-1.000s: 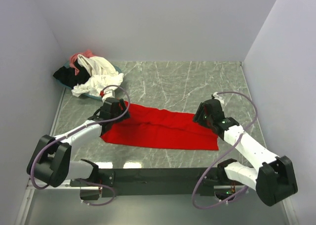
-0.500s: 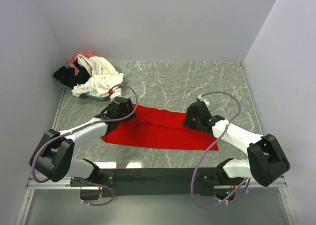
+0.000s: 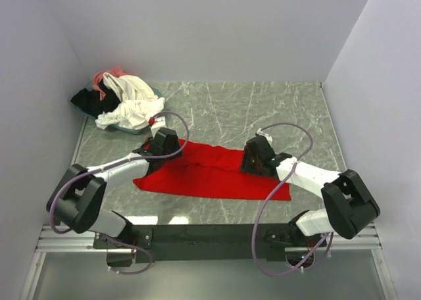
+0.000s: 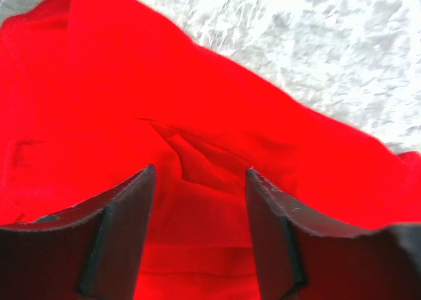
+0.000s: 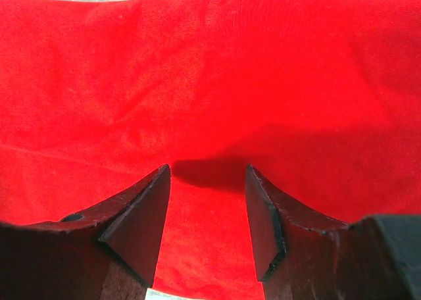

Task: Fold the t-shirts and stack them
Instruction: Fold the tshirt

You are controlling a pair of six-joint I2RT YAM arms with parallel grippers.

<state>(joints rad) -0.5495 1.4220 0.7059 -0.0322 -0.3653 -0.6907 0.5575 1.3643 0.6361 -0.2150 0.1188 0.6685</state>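
The red t-shirt [image 3: 210, 175] lies flat on the green marble counter [image 3: 263, 109] as a long band. It sits toward the near edge and runs from left of the middle almost to the right side. Its far edge is slightly rumpled on the left.

The left gripper [image 3: 168, 147] is low over the left end of the shirt, near its far edge. In the left wrist view, its fingers [image 4: 118, 234] stand apart with a small raised crease of red cloth between them. The left gripper [image 4: 200, 175] is released and nothing is pinched.

The right gripper [image 3: 248, 160] is over the right half of the shirt, about midway between its far and near edges. In the right wrist view, its fingers [image 5: 138, 221] are spread just above smooth red cloth, with a shadow between them. The right gripper [image 5: 207, 172] is also released and holds nothing.

At the far left corner of the counter, a little apart from the red shirt, the other t-shirts are heaped on a teal-rimmed tray [image 3: 123, 127]. A cream-white one [image 3: 135, 102] is on top and spills over the front. A black one [image 3: 85, 101] is on the left, and a pink one [image 3: 108, 76] is at the back.
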